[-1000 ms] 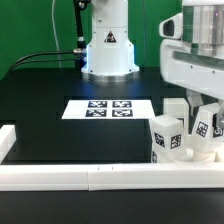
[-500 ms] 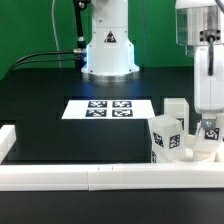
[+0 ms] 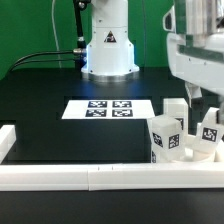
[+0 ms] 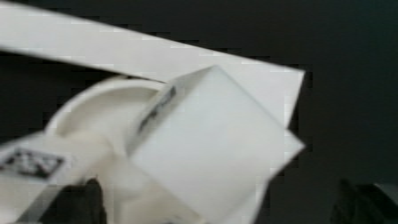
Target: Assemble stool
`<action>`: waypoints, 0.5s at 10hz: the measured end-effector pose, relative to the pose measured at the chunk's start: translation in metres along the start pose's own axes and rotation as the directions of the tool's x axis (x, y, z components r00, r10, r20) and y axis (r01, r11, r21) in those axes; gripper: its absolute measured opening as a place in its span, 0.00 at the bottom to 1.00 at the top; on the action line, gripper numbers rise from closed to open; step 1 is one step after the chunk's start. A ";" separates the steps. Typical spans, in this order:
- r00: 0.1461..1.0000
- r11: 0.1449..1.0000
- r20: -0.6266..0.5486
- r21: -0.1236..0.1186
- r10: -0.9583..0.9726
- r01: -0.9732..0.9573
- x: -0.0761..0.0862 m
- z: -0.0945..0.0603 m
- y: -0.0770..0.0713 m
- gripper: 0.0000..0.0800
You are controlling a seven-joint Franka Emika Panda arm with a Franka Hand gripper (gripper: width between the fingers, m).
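The stool's parts sit at the exterior view's right, against the front rail. A short leg (image 3: 166, 137) with a tagged blocky end stands upright beside another tagged leg (image 3: 209, 131) that stands in the round white seat (image 3: 200, 153). A third white block (image 3: 175, 108) is behind them. My gripper (image 3: 203, 100) hangs just above the right leg, open. In the wrist view the leg's blocky end (image 4: 217, 135) fills the middle, with the seat's rim (image 4: 93, 108) beside it. My gripper (image 4: 210, 215) straddles that leg, and the dark fingers (image 4: 39, 205) stand wide apart.
The marker board (image 3: 110, 108) lies flat mid-table on the black surface. A long white rail (image 3: 90, 176) runs along the front and a shorter one (image 3: 8, 140) up the left side. The robot base (image 3: 108, 45) stands behind, with cables at the back left.
The gripper has turned about its own axis over the right leg, lifted slightly and opened its jaws; the leg stays standing in the seat.
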State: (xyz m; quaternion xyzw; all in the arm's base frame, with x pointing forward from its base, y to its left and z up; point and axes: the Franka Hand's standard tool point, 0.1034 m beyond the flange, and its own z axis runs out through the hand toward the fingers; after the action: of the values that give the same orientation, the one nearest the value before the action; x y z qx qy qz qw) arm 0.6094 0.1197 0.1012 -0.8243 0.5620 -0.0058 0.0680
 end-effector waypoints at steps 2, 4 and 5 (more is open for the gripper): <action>0.988 0.988 0.000 0.004 -0.154 0.154 -0.001 -0.002 -0.003 0.81; 0.956 0.956 -0.001 0.003 -0.294 0.294 0.000 -0.002 -0.003 0.81; 0.875 0.875 -0.009 -0.004 -0.484 0.484 -0.005 -0.002 -0.004 0.81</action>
State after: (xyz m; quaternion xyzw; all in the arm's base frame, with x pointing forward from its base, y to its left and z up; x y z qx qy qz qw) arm 0.6117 0.1255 0.1042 -0.9386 0.3386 -0.0262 0.0608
